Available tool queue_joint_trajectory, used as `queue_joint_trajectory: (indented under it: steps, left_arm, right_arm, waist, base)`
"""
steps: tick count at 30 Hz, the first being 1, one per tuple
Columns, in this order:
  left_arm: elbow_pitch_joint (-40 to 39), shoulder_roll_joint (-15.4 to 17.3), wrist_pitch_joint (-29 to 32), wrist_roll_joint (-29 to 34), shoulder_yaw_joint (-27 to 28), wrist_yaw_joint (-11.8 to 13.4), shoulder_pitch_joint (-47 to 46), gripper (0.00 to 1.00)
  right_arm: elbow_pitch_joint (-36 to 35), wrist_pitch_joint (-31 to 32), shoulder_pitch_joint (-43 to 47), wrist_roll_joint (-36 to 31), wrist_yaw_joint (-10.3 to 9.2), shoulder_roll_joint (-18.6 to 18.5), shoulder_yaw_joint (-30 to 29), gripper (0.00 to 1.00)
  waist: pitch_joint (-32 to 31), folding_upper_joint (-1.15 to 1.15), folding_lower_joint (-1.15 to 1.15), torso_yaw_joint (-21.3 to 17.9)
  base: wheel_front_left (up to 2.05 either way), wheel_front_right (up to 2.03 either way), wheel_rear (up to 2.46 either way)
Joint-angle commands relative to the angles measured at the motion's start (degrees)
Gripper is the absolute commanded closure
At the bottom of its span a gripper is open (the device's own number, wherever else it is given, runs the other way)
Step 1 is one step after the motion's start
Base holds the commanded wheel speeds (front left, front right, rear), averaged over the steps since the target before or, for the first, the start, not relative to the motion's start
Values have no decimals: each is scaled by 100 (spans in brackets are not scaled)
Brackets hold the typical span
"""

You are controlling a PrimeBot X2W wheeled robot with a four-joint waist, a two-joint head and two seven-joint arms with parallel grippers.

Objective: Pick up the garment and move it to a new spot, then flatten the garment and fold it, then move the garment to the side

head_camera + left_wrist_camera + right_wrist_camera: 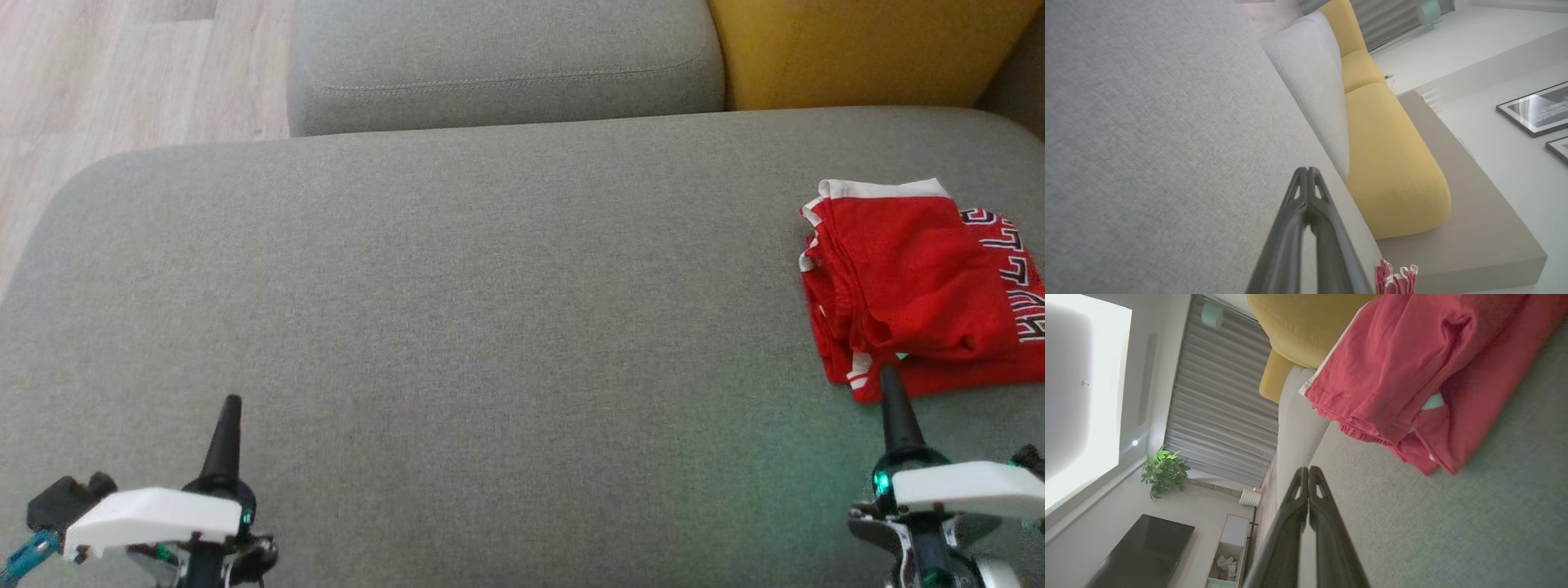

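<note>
The red garment (906, 286) lies folded at the grey sofa seat's (490, 327) right side, so the left gripper (231, 408) and right gripper (890, 380) likely sit pressed together, holding nothing.

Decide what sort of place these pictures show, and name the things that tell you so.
Most likely a home living room: a grey fabric sofa seat with a mustard-yellow cushion, a flat black television screen near a leafy green potted plant, and a black-framed picture on the white wall.
</note>
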Motion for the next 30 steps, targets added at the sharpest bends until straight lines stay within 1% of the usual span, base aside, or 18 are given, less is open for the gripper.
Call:
queue_joint_trajectory:
  steps: [1,8,30]
  left_arm:
    - [-166,17,54,-187,202,-69,-369,100]
    - [-143,-17,150,-582,275,-104,-434,100]
    - [-54,-145,517,-2096,557,-235,-681,100]
  right_arm:
    - [-159,35,-352,214,32,-128,52,100]
    - [-87,69,-425,610,34,-129,12,100]
    - [186,206,-705,2118,41,-126,-150,100]
  waist:
    - [1,0,0,-3]
    - [5,0,0,-14]
    - [20,0,0,-56]
  base:
    - [0,0,0]
    - [0,0,0]
    - [0,0,0]
